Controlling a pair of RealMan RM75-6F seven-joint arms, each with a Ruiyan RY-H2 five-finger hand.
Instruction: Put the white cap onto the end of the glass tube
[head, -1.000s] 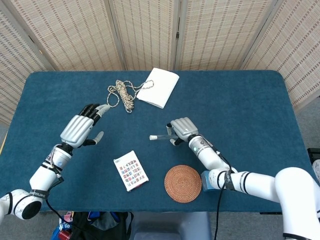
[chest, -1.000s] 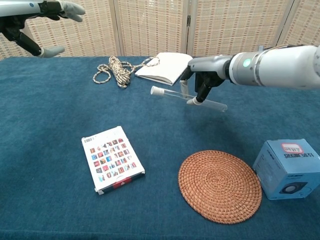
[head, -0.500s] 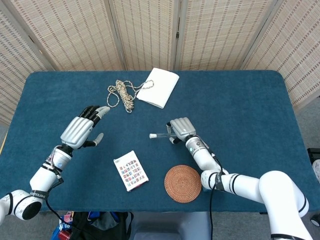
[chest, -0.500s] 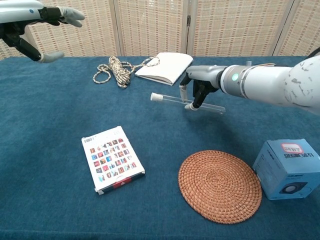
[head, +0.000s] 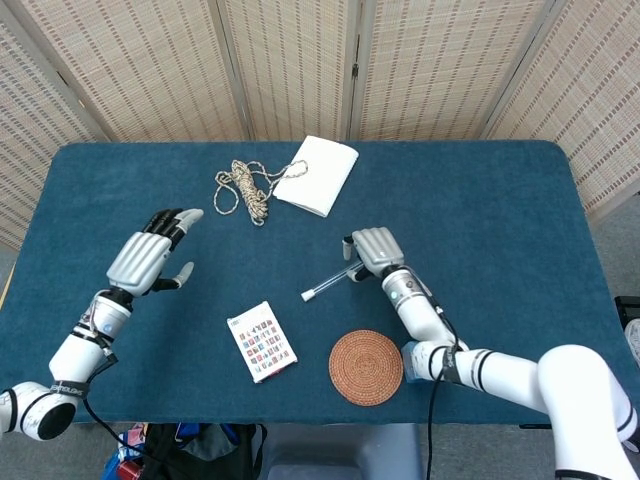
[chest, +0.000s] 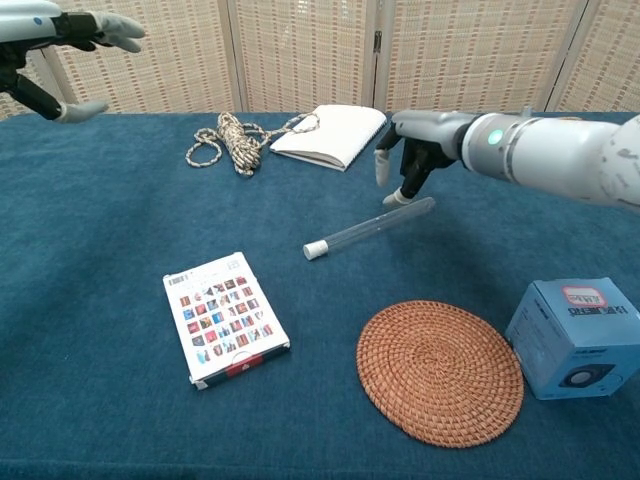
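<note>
Glass tube (chest: 370, 228) lies capped beside the woven coaster (chest: 440, 372), white cap (chest: 315, 249) on, right hand (chest: 410, 155) empty above it.

The left hand (head: 146, 257) is up in the air on the left side. Its back faces up and its fingers (head: 168, 220) are spread out straight, pointing away from the robot. The thumb sticks out to the side. It holds nothing. The left arm is white and silver and comes in from the bottom left corner.

The right hand (head: 376, 249) is near the middle. Its fingers (chest: 408, 183) are bent and point down, with gaps between them. Nothing is held in them. The right arm is thick and white. It comes in from the bottom right corner and bends toward the middle. A small green light glows on its wrist.
</note>
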